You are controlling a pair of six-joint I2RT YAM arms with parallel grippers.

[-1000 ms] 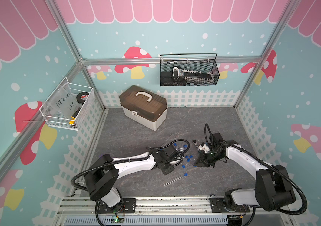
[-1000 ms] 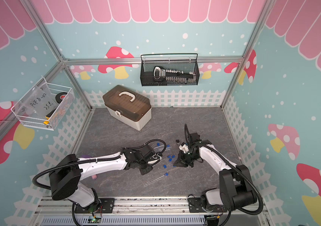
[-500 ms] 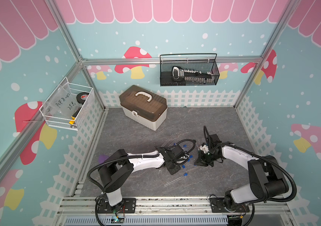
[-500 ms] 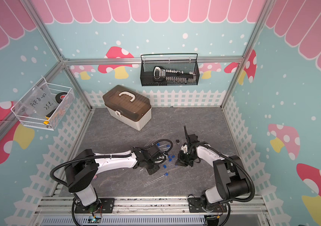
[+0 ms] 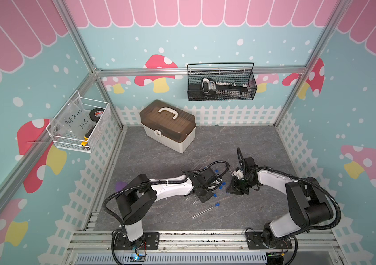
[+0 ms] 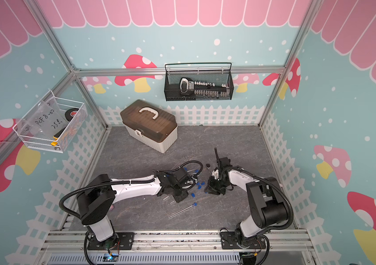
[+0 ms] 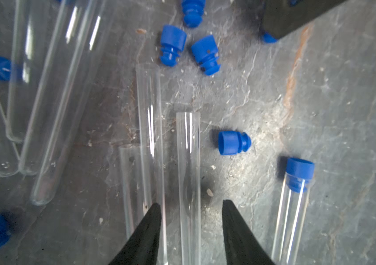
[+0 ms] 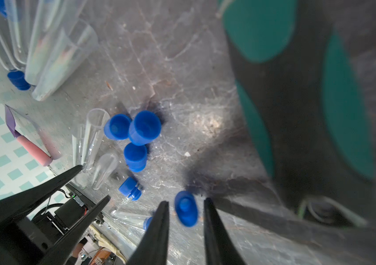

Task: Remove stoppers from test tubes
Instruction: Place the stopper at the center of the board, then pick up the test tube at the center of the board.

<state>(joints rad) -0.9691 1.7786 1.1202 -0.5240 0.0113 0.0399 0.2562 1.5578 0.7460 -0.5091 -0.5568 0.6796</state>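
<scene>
In the left wrist view my left gripper [image 7: 191, 203] is open, and an unstoppered clear test tube [image 7: 189, 160] lies loose on the floor between its fingers, with a gap on either side. More bare test tubes lie beside it. A stoppered test tube [image 7: 290, 218] with its blue stopper [image 7: 299, 171] lies off to one side. In the right wrist view my right gripper [image 8: 186, 201] is open around a blurred blue stopper [image 8: 186, 210] that touches neither finger. Several loose stoppers [image 8: 144, 128] lie nearby. In both top views the left gripper [image 5: 203, 196] and right gripper [image 5: 235, 189] are low over the grey floor, close together.
A brown-lidded toolbox [image 5: 167, 125] stands at the back. On the walls hang a black mesh basket [image 5: 221, 85] and a white wire basket [image 5: 79, 125]. One stoppered tube [image 5: 205, 210] lies nearer the front. A purple-bladed tool with a pink handle [image 8: 34, 149] lies by the fence.
Both grippers were shut and now stand open. The tube lies free between the left fingers and the stopper is loose between the right fingers.
</scene>
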